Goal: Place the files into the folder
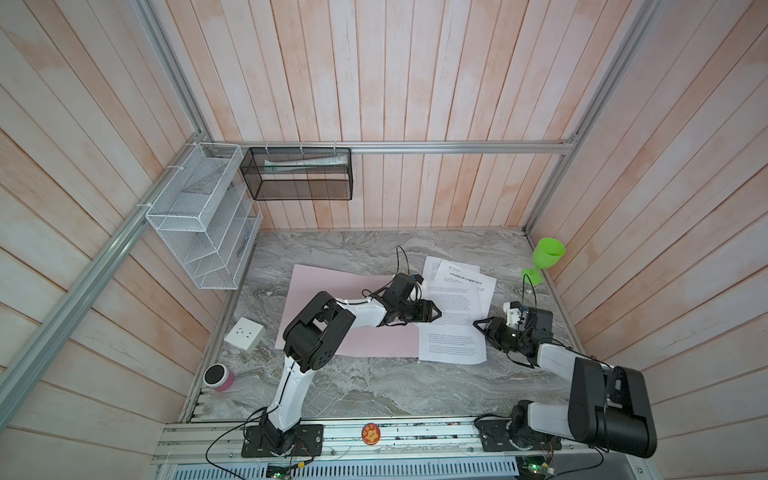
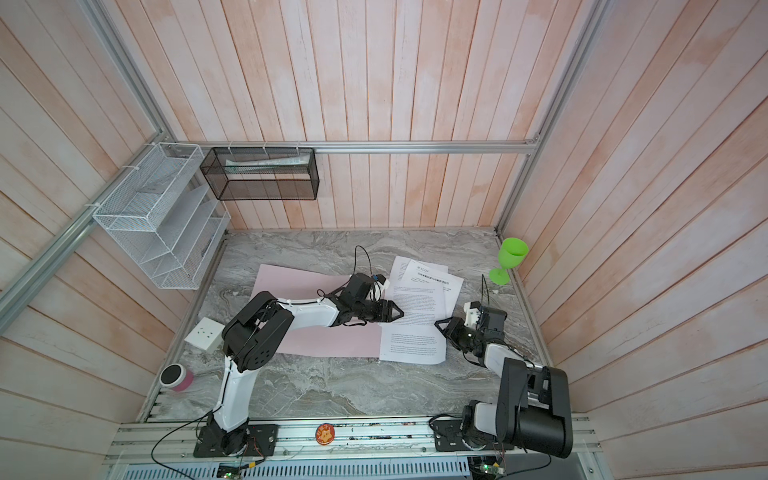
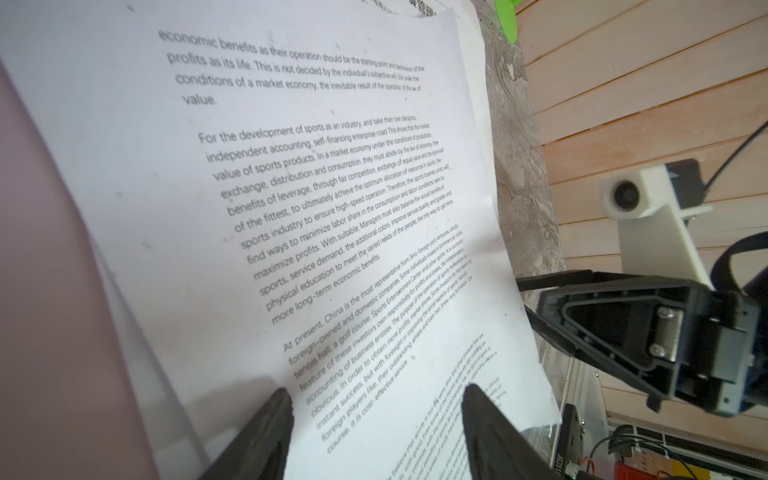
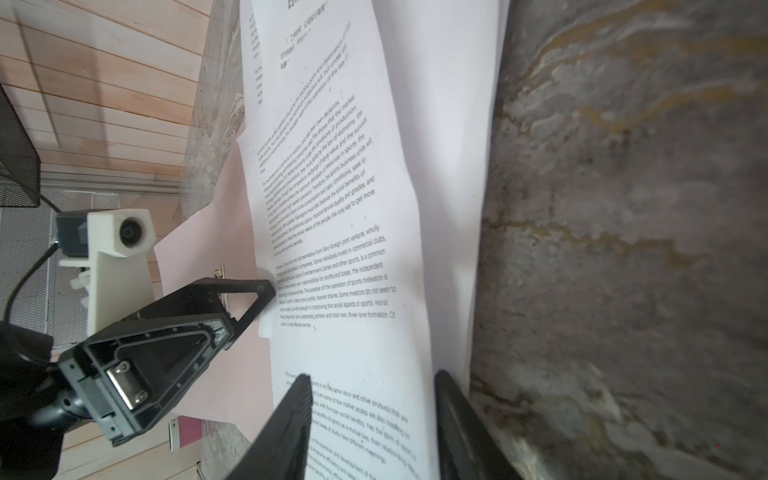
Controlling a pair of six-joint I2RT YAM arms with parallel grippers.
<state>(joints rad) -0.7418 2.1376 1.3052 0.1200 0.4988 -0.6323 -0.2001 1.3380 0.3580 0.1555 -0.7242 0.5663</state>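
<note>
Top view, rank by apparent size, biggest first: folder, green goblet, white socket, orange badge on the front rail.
1. folder, by far the largest
2-3. green goblet and white socket: similar extent, too close to rank
4. orange badge, the smallest

files (image 1: 453, 299) R of folder (image 1: 324, 278), overlap edge | goblet (image 1: 548, 251) rear-R corner

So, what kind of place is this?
Probably a mock office desk inside a robot test cell, not a real office. Printed files and a pink folder lie on a marble-pattern table, a white wire rack hangs on a bare aluminium frame, and two robot arms are mounted at the front.
</note>
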